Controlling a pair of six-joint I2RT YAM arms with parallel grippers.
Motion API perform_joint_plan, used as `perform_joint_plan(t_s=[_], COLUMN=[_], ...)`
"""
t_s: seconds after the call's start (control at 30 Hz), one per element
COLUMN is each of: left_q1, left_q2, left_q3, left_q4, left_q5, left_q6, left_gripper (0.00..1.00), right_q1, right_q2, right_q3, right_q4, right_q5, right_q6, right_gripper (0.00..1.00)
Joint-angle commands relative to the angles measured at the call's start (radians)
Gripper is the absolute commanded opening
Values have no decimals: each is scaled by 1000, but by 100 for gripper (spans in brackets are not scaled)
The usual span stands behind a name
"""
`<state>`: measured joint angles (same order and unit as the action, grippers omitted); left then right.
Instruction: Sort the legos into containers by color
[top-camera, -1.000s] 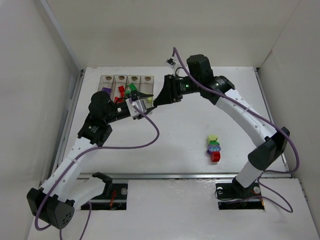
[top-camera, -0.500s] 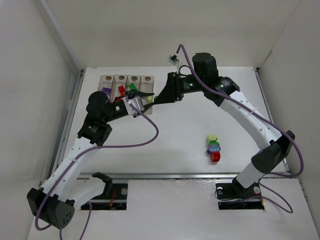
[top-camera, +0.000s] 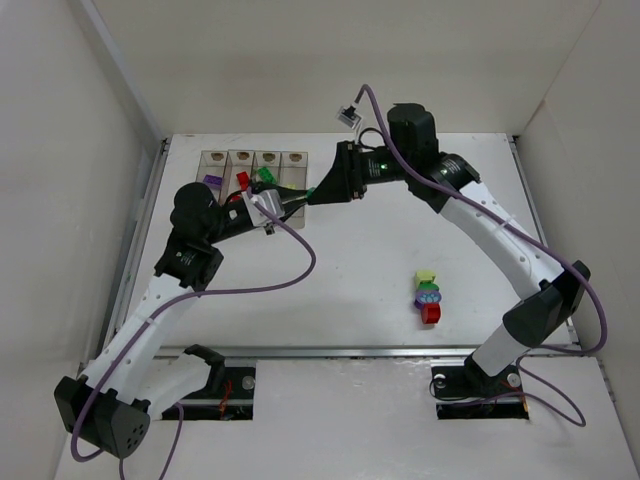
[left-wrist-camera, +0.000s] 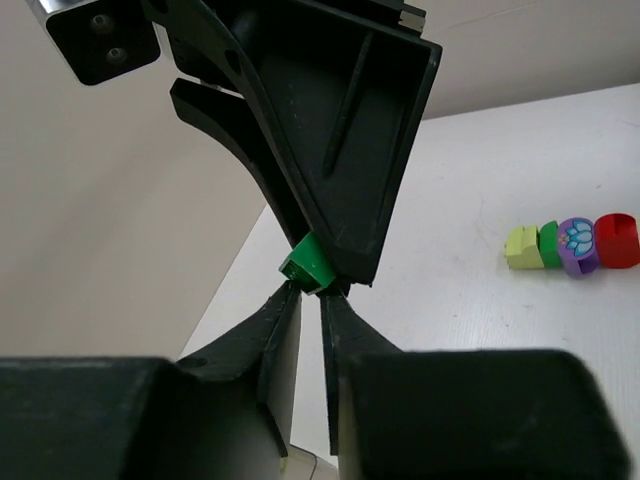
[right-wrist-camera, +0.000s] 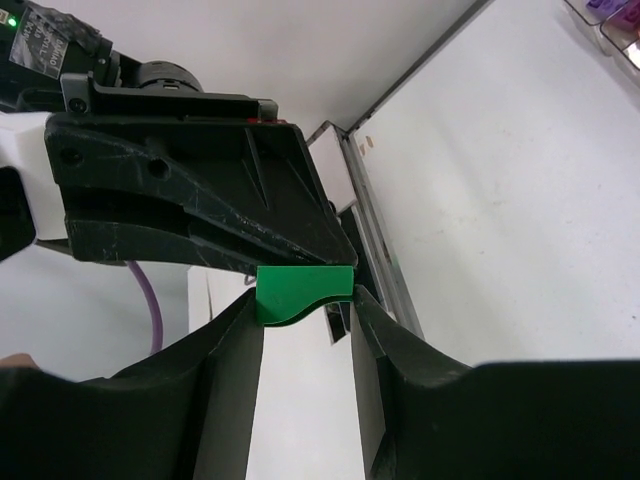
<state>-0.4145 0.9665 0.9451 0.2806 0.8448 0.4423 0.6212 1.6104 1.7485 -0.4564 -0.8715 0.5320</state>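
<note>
A green lego (right-wrist-camera: 300, 290) is pinched between the fingers of my right gripper (right-wrist-camera: 305, 300), in the air at the right edge of the containers (top-camera: 297, 158). My left gripper (left-wrist-camera: 310, 295) faces it with its jaws shut. Its tips touch the lower edge of the green lego (left-wrist-camera: 308, 265); I cannot tell whether they pinch it. In the top view the two grippers meet tip to tip, left gripper (top-camera: 296, 196) against right gripper (top-camera: 314, 193). The containers hold purple (top-camera: 212, 180), red (top-camera: 242, 179) and green (top-camera: 265, 173) legos.
A short row of loose legos lies on the table at the right: pale yellow (left-wrist-camera: 522, 247), green (left-wrist-camera: 548, 245), purple (left-wrist-camera: 577, 246) and red (left-wrist-camera: 616, 240). The same row (top-camera: 428, 296) shows in the top view. White walls close in the table on three sides.
My left gripper's jaws have closed from partly open to shut. The right gripper has risen a little with the green lego, and the two sets of tips have come together.
</note>
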Motion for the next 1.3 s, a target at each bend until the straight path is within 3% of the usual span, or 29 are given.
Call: perform_joint_plan(t_s=[0.0,0.1,0.2,0.33,0.5,0.8,0.93,1.0,1.07,1.1,1.13,1.17,1.27], left_q1=[-3,-3,-3,-3,-3,-3,-3,-3,-3,-3,-3,-3,-3], left_q2=[-14,-14,-14,-14,6,15,15,15,6,6,6,6,6], left_q3=[26,26,26,37,37,46,46,46,46,46,46,46,37], left_q4=[131,131,88,58,58,58,49,40,29,29,20,20,-17], left_q5=[25,25,25,43,83,114,105,105,96,86,76,76,21], left_q6=[-20,10,44,87,96,116,116,116,116,116,116,116,105], left_gripper=[12,42,50,52,47,12,0,0,0,0,0,0,0], right_q1=[15,15,15,15,24,25,25,25,25,25,25,25,25], right_q2=[-1,-1,-1,-1,17,17,17,26,26,35,36,36,45], right_q3=[-21,-21,-21,-21,0,0,0,-9,-9,-9,-9,-9,0], right_q4=[18,18,18,18,18,9,9,9,-1,-1,-1,-1,-1], right_q5=[-37,-37,-37,-37,-57,-57,-57,-57,-57,-57,-57,-57,-21], right_q6=[0,0,0,0,10,10,10,10,10,10,10,10,10], right_gripper=[6,6,6,5,5,5,6,9,29,47,78,98,100])
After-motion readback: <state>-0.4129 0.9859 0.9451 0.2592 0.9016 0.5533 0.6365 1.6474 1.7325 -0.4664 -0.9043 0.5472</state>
